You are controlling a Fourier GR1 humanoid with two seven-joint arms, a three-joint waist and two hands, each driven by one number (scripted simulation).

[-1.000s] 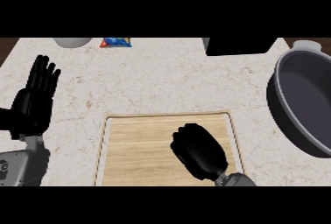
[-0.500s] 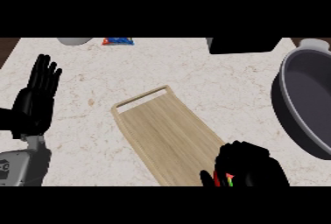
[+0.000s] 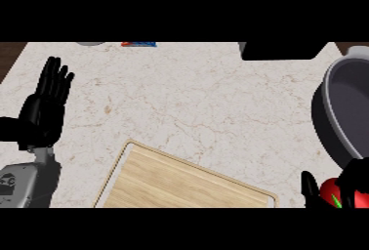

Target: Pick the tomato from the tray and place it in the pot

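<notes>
Tomato (image 3: 331, 189) in the right hand (image 3: 356, 177), down in the lower right corner of the head view, the 1 view on offer. Black fingers (image 3: 308, 188) curl round it from both sides, so the hand is grasping it, and only a slice of red with a streak of green shows between them. It is off the tray (image 3: 180, 183), just past the tray's right corner. It is outside the pot (image 3: 322, 114) too, just below that dark grey rim as the view has it. Whether it touches the counter (image 3: 194, 97) I cannot tell. The pot is big and deep, set at the right side and cut by the view's edge. The tray is light wood with a pale raised rim. It lies skewed on the marbled counter, 1 corner pointing up and left, its lower part running out of view. Over at the left edge, the left hand (image 3: 45, 107) rests open, fingers straight and pointing up, apart from the tray, with its grey forearm (image 3: 25, 183) below it. Along the far edge sit a black block (image 3: 284, 50) and a small blue and red item (image 3: 138, 44), both partly cut off.
</notes>
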